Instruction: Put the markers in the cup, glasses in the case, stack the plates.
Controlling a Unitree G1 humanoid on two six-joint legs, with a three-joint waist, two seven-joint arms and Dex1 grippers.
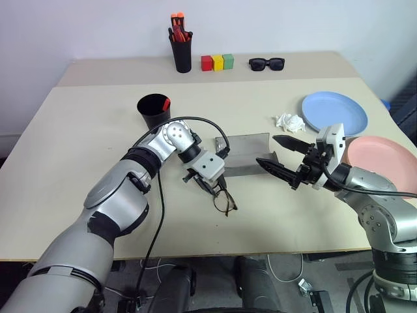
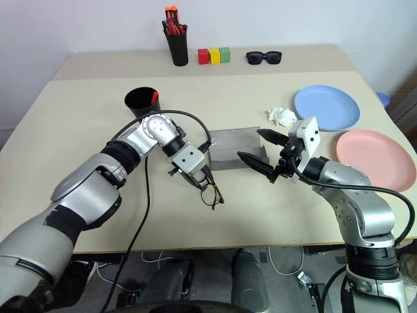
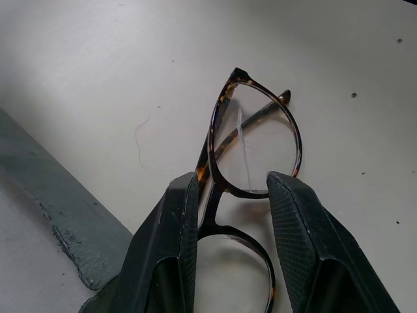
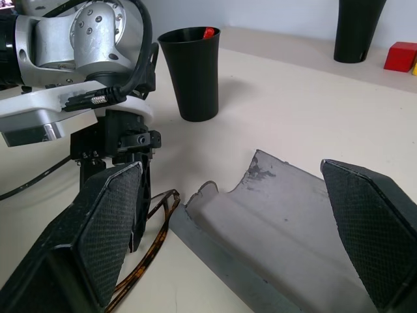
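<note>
Beige table against a white wall (right gripper agape); left gripper is closing on the glasses.

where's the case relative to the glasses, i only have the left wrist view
Observer: The grey case lies open on the table, just beyond the glasses, toward the far wall.
Operator: is the right arm near it
Observer: Yes, the right claw hovers with its fingers wide apart at the case's end nearest the plates.
Operator: any markers in the cup yet
Observer: A red tip shows inside the black cup; I can't tell whether both markers are in.
Operator: plates stacked?
Observer: No, the blue plate and pink plate lie side by side.
</note>
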